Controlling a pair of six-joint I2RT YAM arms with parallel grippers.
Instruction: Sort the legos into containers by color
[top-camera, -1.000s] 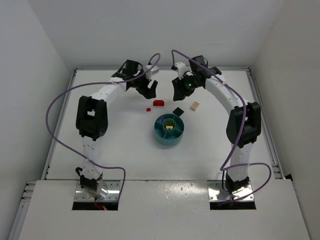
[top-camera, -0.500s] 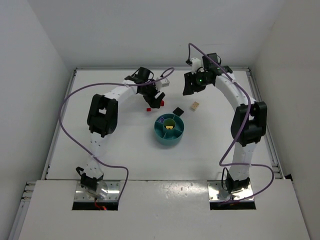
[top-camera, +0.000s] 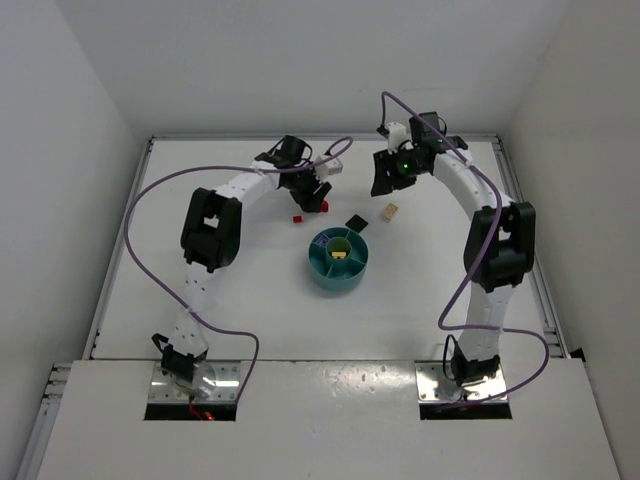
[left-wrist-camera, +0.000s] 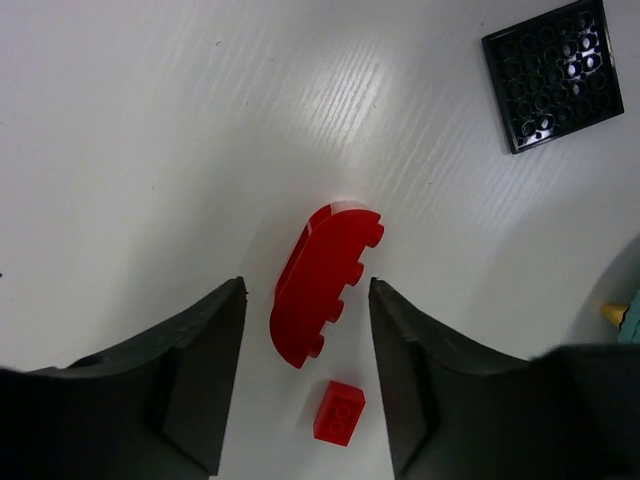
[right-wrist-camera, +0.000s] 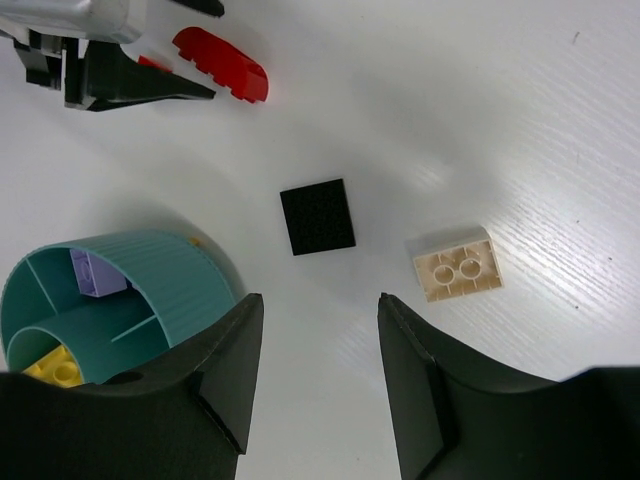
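Observation:
A curved red lego (left-wrist-camera: 325, 283) lies on the table between the open jaws of my left gripper (left-wrist-camera: 306, 285), and neither finger touches it. A small red lego (left-wrist-camera: 340, 411) lies just in front and to the left of it, also between the fingers. In the top view the left gripper (top-camera: 318, 198) is low over these bricks, left of the black flat lego (top-camera: 355, 221) and the tan lego (top-camera: 390, 211). My right gripper (right-wrist-camera: 320, 300) hangs open and empty above the table, short of the black lego (right-wrist-camera: 318, 217) and the tan lego (right-wrist-camera: 457, 264). The teal dish (right-wrist-camera: 150, 270) holds a lavender lego (right-wrist-camera: 95, 272) and a yellow lego (right-wrist-camera: 55, 370).
The teal dish (top-camera: 322, 272) stands mid-table, in front of the loose bricks. The white back wall runs just behind both grippers. Purple cables loop from each arm, the left one out over the table's left side.
The left gripper has come in from the left and down over the curved red lego, and its jaws have narrowed. The right gripper drew back to the right, away from the bricks.

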